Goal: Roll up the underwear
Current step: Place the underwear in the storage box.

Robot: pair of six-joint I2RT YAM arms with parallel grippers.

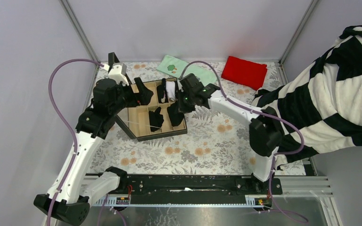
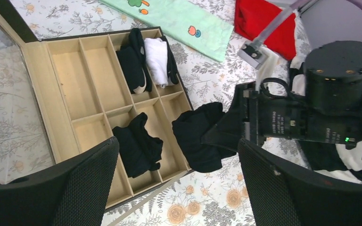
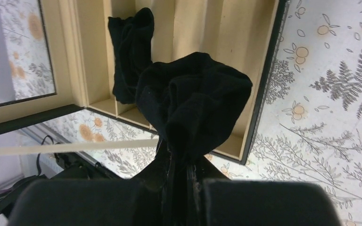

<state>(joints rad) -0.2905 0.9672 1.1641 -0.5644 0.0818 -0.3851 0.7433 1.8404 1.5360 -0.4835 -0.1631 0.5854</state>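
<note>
My right gripper (image 3: 179, 165) is clamped on bunched black underwear (image 3: 193, 96), the cloth pinched between the fingers and ballooning out past them. It hangs over the near right compartment of the box (image 3: 264, 80), close to the dark right rim; I cannot tell whether it touches the wooden floor. Two compartments to the left, a second piece (image 2: 136, 147) lies crumpled against its dividers. In the far row a third piece (image 2: 133, 66) lies pressed beside a white cloth (image 2: 156, 60), with more black cloth at that cloth's right edge. My left gripper (image 1: 141, 92) hovers over the far left of the box, its fingers (image 2: 82, 183) wide apart and holding nothing. Bare wood shows in the long compartments on the left. The lid (image 2: 0, 103) is opened out beyond the left rim. The flowered table (image 1: 193, 150) lies bare between the box's near rim and my bases. Past the far rim lie a green cloth (image 1: 174, 66) and a red cloth (image 1: 244, 72), and a striped blanket (image 1: 334, 94) crowds the right edge near my right arm.
</note>
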